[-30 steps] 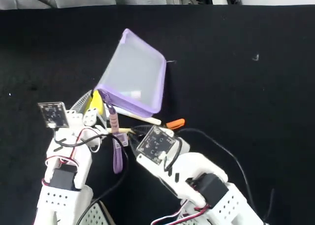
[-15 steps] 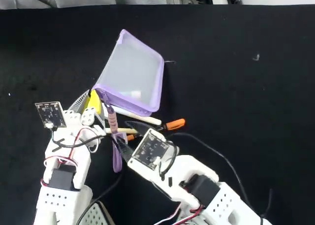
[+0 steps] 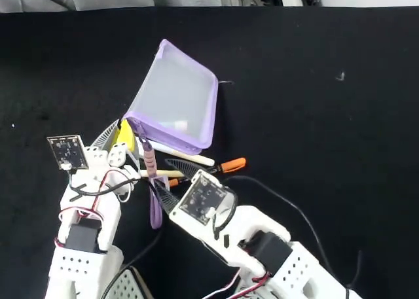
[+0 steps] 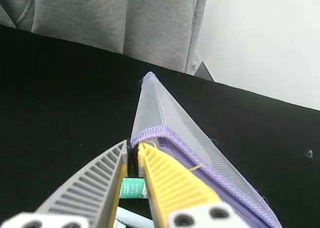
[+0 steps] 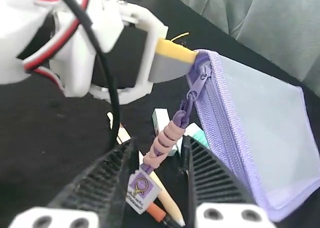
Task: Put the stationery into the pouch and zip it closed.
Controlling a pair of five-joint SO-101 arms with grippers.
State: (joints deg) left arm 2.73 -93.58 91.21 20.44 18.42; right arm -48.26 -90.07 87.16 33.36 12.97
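The purple-edged translucent pouch (image 3: pixel 178 93) is lifted at one corner, its mouth facing the arms. My left gripper (image 3: pixel 124 130), with a grey and a yellow finger, is shut on the purple zipper edge (image 4: pixel 150 134) at that corner. A pink coiled zipper pull (image 5: pixel 165 138) with a purple tag (image 5: pixel 139 190) hangs from the slider. My right gripper (image 5: pixel 159 141) is open with the coil just ahead of its black fingertips (image 3: pixel 160 173). A cream pencil (image 3: pixel 191 158), an orange pen (image 3: pixel 233 164) and a white-and-green glue stick (image 5: pixel 161 119) lie on the black table below the pouch mouth.
The black tablecloth (image 3: pixel 314 116) stretches bare to the right of the pouch and behind it. Grey fabric (image 4: pixel 125 18) hangs at the table's far edge. Black cables (image 3: pixel 281 194) run from the right arm across the near table.
My right gripper has opened near the hanging zipper pull, its fingertips now just short of the coil. The left gripper keeps its hold on the pouch corner.
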